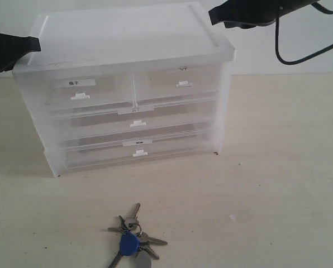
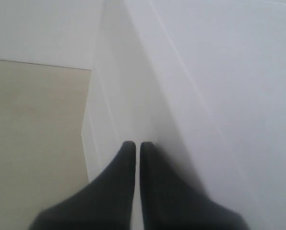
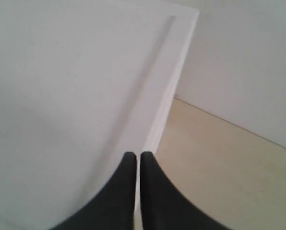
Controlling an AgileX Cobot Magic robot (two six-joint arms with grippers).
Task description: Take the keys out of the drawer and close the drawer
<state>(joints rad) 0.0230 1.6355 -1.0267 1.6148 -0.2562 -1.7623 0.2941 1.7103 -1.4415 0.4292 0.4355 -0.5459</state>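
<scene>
The keys (image 1: 132, 241) are lying on the table (image 1: 284, 167) before the cabinet (image 1: 127, 42), the drawer (image 1: 177, 85) sitting flush. The left gripper (image 2: 135, 143) and right gripper (image 3: 134, 154) are hovering clenched and empty by its top corners.

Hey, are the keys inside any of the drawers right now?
No, the keys lie out on the table, in front of the drawer cabinet.

Translucent plastic cabinet (image 1: 127, 33) on pale table (image 1: 278, 167), dark-labelled half-width drawer (image 1: 99, 96), middle full-width drawer (image 1: 172, 116), bottom full-width drawer (image 1: 172, 144)
</scene>
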